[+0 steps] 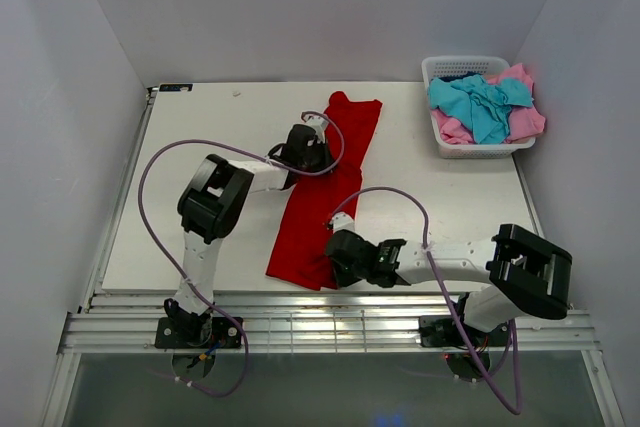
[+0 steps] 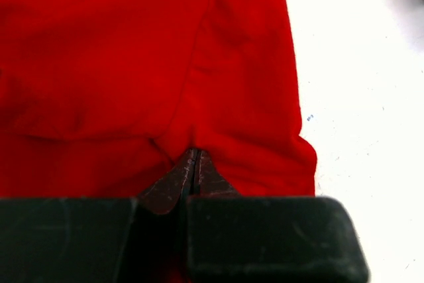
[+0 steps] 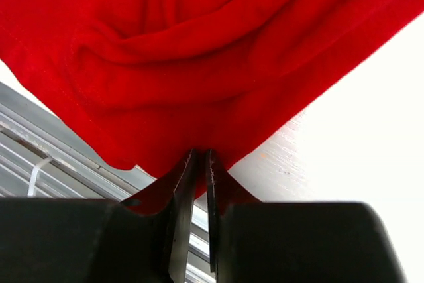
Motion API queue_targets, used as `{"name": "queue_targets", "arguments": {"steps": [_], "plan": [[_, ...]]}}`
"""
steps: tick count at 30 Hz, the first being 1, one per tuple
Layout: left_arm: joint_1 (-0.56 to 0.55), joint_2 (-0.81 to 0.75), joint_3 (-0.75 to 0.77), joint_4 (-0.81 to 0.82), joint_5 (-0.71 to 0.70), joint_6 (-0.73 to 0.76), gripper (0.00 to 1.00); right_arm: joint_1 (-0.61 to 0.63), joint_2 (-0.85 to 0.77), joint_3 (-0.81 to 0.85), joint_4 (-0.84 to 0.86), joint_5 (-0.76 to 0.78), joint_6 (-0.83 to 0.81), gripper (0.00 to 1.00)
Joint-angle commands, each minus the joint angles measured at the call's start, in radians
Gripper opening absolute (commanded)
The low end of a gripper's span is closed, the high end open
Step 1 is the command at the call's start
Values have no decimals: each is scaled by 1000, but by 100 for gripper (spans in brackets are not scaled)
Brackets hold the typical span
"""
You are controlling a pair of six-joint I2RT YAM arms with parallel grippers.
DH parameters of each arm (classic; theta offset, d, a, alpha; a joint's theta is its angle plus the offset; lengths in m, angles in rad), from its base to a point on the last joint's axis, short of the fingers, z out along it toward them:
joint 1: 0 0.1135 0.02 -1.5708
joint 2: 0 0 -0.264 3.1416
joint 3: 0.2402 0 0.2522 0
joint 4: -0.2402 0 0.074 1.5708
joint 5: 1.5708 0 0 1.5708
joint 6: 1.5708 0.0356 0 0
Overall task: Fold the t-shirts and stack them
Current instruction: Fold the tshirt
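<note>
A red shirt (image 1: 327, 195), folded into a long narrow strip, lies down the middle of the white counter (image 1: 460, 197), its far end pointing toward 1 o'clock and its near end toward 7 o'clock, close to the counter's front edge. The left hand (image 2: 195, 158) sits at the strip's 9 o'clock side, up near the far end, its fingertips (image 2: 177, 182) pressed together and pinching a fold of the red cloth. The right hand (image 3: 201, 158) comes in from 3 o'clock at the strip's near end, its two fingers all but closed, with the shirt's near corner caught between them. At the counter's 2 o'clock corner stands a white plastic basket (image 1: 480, 149), well apart from both hands, holding a crumpled turquoise shirt (image 1: 482, 105) heaped on a pink shirt (image 1: 527, 123).
</note>
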Motion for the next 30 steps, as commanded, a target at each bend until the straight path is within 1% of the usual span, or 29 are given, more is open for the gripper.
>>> {"name": "queue_targets", "arguments": {"steps": [1,3,4,8,12,15,18,21,23,24,27,30], "plan": [[26,-18,2,3,-5,-5,9,34,48,-9,-142,21,96,15],[29,-21,-5,1,-25,-2,9,43,42,-6,-207,49,146,15],[32,-23,-6,1,-28,-1,9,52,30,-3,-267,57,162,15],[41,-9,10,-2,-14,-6,9,71,-24,-2,-405,101,237,16],[47,10,36,-13,-8,-15,9,75,-97,1,-514,152,310,17],[52,16,45,-14,7,-21,9,75,-130,18,-595,190,337,19],[52,28,62,-13,27,-19,9,77,-150,18,-597,238,341,21],[52,53,96,-10,53,-18,8,75,-148,23,-545,276,305,29],[52,72,129,-13,62,-18,8,80,-153,41,-530,291,271,31],[52,76,137,-11,72,-19,8,83,-157,67,-519,296,260,34],[52,71,152,-10,79,-15,8,100,-183,122,-510,313,216,37],[52,45,160,-10,79,-15,8,118,-214,146,-481,302,170,37]]}}
